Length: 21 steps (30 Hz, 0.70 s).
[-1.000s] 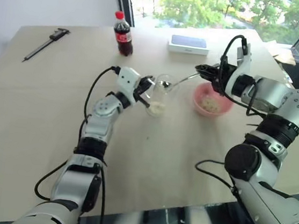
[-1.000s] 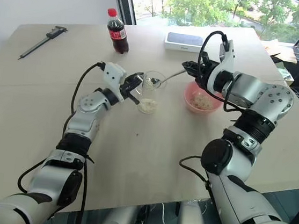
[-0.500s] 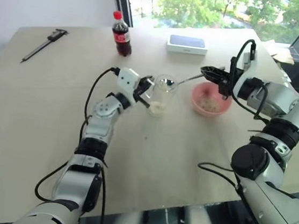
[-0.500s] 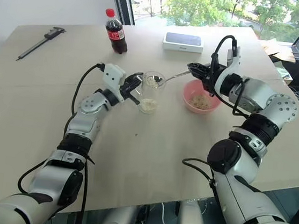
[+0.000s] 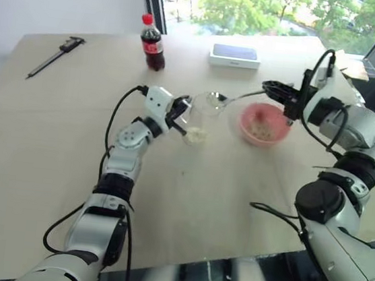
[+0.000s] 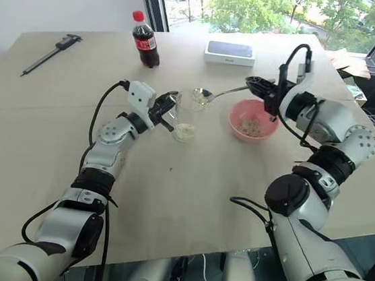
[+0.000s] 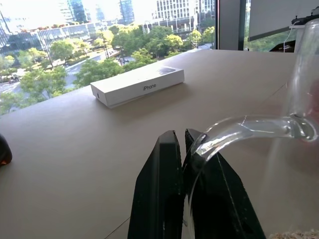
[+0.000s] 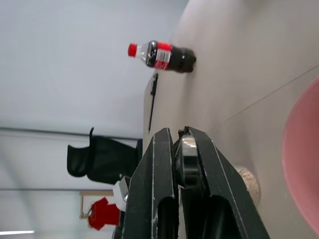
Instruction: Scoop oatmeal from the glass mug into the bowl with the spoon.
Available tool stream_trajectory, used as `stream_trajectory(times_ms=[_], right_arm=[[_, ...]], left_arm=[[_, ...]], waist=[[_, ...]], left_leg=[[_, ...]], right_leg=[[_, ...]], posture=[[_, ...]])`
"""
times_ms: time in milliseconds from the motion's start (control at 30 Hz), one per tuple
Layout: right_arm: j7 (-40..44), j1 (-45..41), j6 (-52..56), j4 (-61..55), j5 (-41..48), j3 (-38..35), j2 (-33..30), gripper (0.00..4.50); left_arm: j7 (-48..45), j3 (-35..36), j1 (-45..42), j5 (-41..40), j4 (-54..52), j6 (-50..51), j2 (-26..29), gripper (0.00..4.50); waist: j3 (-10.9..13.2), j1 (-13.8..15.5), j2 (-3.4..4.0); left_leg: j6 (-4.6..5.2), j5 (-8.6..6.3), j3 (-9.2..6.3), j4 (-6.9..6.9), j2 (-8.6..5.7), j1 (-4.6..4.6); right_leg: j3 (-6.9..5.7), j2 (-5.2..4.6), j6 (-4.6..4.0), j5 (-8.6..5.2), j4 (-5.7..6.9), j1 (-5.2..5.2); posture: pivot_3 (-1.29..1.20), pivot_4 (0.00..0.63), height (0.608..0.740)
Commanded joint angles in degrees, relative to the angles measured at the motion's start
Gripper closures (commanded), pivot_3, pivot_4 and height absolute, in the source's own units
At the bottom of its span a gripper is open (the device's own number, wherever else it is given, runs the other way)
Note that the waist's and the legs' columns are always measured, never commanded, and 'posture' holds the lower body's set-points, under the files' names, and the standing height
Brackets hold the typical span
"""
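The glass mug (image 5: 202,117) stands at mid-table with pale oatmeal (image 5: 196,136) at its bottom. My left gripper (image 5: 180,117) is shut on the mug's clear handle (image 7: 239,127). My right gripper (image 6: 260,86) is shut on the thin handle of the silver spoon (image 6: 226,90). The spoon's oval end (image 6: 201,95) hangs over the mug's rim on the bowl side and carries a little oatmeal. Just right of the mug is the pink bowl (image 6: 233,122), with some oatmeal (image 6: 248,127) in it.
A cola bottle (image 5: 154,44) with a red cap stands at the back, and a white phone box (image 5: 235,56) lies right of it. A dark caliper (image 5: 56,54) rests at the far left. The table's right edge runs close behind my right arm.
My right gripper has drawn to the right and rolled. The spoon's end has shifted a little toward the bowl. The left gripper and mug have stayed put.
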Motion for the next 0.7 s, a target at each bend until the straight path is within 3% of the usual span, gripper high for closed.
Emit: stream_trajectory(times_ms=[33, 400, 700], right_arm=[[-3.2, -1.7, -3.5, 0.4, 6.9, -0.7, -2.4, 4.5], [-6.4, 5.8, -13.6, 2.0, 16.2, 4.8, -9.7, 4.5], [3.8, 9.8, -16.3, -0.7, 9.0, 17.2, -16.7, 4.5]], left_arm=[[-0.1, 1.0, 0.8, -0.2, 0.3, -0.9, 1.0, 4.44], [-0.9, 1.5, 2.8, -2.0, -1.5, 0.7, 0.3, 4.44], [0.5, 2.5, 7.0, -3.3, -8.9, 3.5, 0.8, 4.44]], waist=[[0.0, -0.1, 0.0], [0.0, -0.1, -0.02], [0.0, 0.0, -0.02]], left_leg=[[0.0, 0.0, 0.01, 0.0, 0.0, 0.0], [0.17, -0.04, 0.16, 0.0, 0.05, 0.05], [0.39, -0.16, 0.27, -0.01, 0.1, 0.1]], right_leg=[[0.0, 0.0, 0.0, 0.0, 0.0, 0.0], [0.1, 0.01, 0.02, 0.01, -0.04, 0.06], [0.18, 0.04, 0.03, 0.02, -0.36, 0.09]], posture=[[0.0, 0.15, 0.74], [0.0, 0.15, 0.74], [0.0, 0.15, 0.74]])
